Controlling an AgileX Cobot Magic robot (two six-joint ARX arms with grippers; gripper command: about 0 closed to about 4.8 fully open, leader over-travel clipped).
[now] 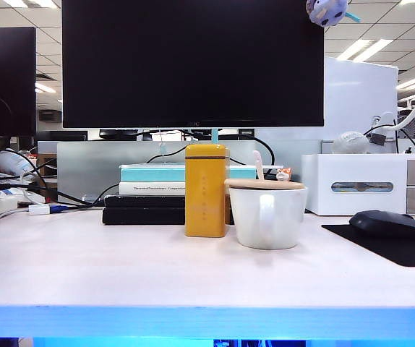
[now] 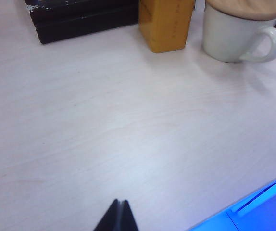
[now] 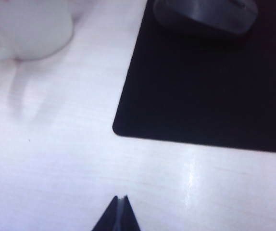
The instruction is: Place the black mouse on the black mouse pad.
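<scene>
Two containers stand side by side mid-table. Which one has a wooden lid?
The white mug, right of the yellow tin. A flat wooden lid covers it; the tin's top is yellow like its body.

The exterior camera looks level across the desk (image 1: pixel 121 275) from its front edge. Each wrist camera looks down close over its tool; all three share the white mug (image 1: pixel 268 215).

a pale wood-grain counter (image 1: pixel 121 267) with a blue-lit front edge fills the foreground. a large dark monitor (image 1: pixel 193 63) stands at its back, a second dark screen (image 1: pixel 5 79) off to the left. behind, a white partition (image 1: pixel 359 94) and an office ceiling with bright strip lights (image 1: pixel 363 49).
</scene>
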